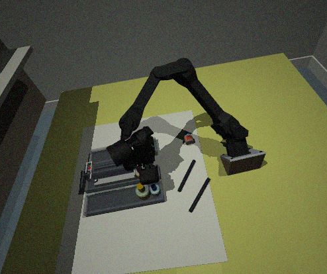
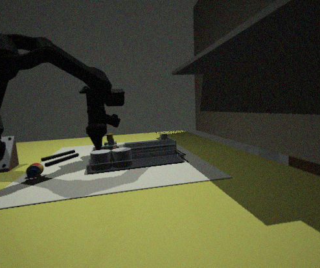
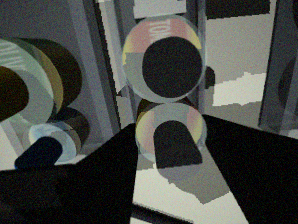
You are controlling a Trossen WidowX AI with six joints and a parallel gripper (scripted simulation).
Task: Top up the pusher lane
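My gripper is shut on a dark-lidded jar with red and yellow on its label, at the front end of the middle, sprung lane. A matching jar with a dark lid stands right behind it in the lane; the two look close or touching in the wrist view. Behind that jar is the pale pusher plate. The held jar's base and the low front stop are hidden, so whether it is on the lane floor cannot be told.
A neighbouring lane holds a yellow-lidded jar and a blue-lidded jar beside the gripper. Two pale jars stand in the other outer lane. A red-labelled jar lies on its side, and two black bars lie before the lanes.
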